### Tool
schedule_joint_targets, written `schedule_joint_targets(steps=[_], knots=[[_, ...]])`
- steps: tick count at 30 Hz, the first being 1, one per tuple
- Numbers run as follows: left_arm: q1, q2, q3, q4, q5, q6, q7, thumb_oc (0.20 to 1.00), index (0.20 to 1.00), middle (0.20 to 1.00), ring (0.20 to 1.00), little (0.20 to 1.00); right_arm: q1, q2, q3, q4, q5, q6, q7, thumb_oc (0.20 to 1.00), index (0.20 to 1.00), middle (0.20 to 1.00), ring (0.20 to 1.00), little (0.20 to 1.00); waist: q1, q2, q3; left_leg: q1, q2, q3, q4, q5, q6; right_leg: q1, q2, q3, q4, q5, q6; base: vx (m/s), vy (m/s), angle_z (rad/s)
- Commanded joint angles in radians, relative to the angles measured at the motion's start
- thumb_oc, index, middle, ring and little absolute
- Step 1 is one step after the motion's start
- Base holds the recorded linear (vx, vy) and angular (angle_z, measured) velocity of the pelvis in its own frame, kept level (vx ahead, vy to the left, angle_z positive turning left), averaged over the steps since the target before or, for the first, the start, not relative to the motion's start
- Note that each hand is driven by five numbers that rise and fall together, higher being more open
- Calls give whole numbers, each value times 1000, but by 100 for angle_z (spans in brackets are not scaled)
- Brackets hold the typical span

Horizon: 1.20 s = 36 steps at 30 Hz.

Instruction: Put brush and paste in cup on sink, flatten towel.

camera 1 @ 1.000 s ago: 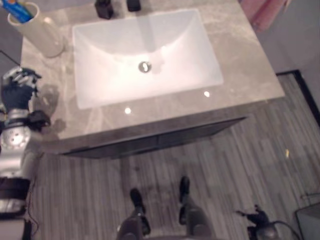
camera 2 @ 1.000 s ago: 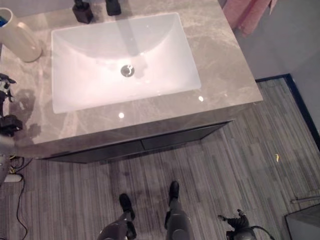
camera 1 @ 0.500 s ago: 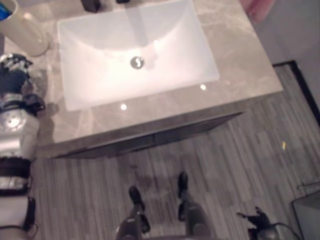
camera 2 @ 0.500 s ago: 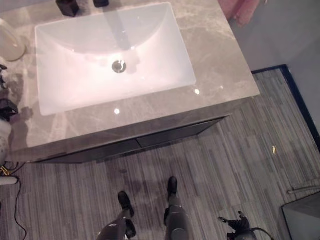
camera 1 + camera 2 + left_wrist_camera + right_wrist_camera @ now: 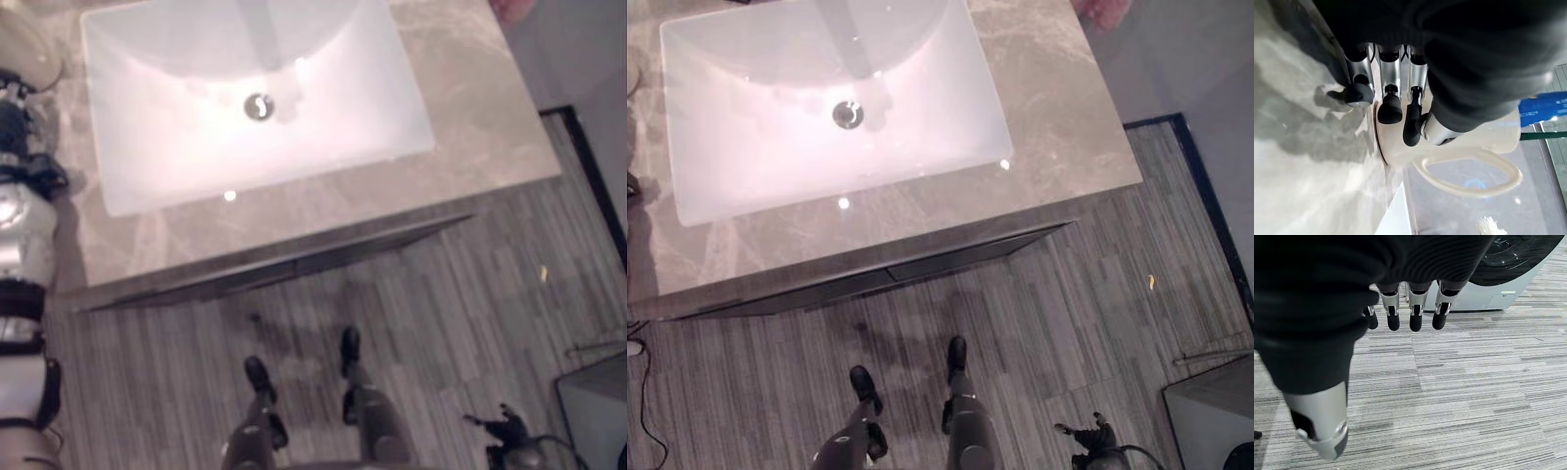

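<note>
A cream cup (image 5: 1469,147) with a loop handle stands on the grey counter left of the sink; its lower part shows at the corner of the left eye view (image 5: 24,54). A blue paste tube (image 5: 1542,107) and a thin green handle (image 5: 1545,133) stick out of its mouth. My left hand (image 5: 1390,98) hangs just beside the cup with relaxed fingers and holds nothing; it shows at the counter's left edge (image 5: 14,122). My right hand (image 5: 1417,308) hangs low over the floor, fingers relaxed and empty. A pink towel (image 5: 1104,10) peeks in beyond the counter's far right corner.
The white sink basin (image 5: 323,137) with its drain (image 5: 258,107) fills the middle of the marble counter (image 5: 470,127). Striped grey floor lies before the cabinet. A washing machine (image 5: 1518,279) stands behind the right hand, at the floor's lower right.
The camera has moved, so the sink and the cup sit higher and further left in the picture. My left hand stays by the cup, seemingly a little closer.
</note>
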Motion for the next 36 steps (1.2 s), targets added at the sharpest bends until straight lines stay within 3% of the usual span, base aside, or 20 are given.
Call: schedule_joint_targets(steps=[1,22,36], knots=[[-79,75,-12,58,-1,-30,14,200,200,200,200,200,-6,-48,10,27,28,-2,-3,1000,1000,1000,1000,1000,-3,-1,14,23,7,-94,12,-49,-6,44,-14,-15,-2,-14,94,0,0,0],[-425,131,-212,331,-1,7,17,200,200,200,200,200,-4,-53,25,44,64,-11,8,1000,1000,1000,1000,1000,-27,-8,28,-82,10,-102,12,-35,-14,-62,0,4,-2,12,100,0,0,-1],[-498,153,-245,441,7,22,4,200,200,200,200,200,26,-51,-2,37,117,-28,10,1000,1000,1000,1000,1000,-54,6,28,-130,9,-95,12,-33,-20,-123,7,36,-2,22,100,10,-11,-4]])
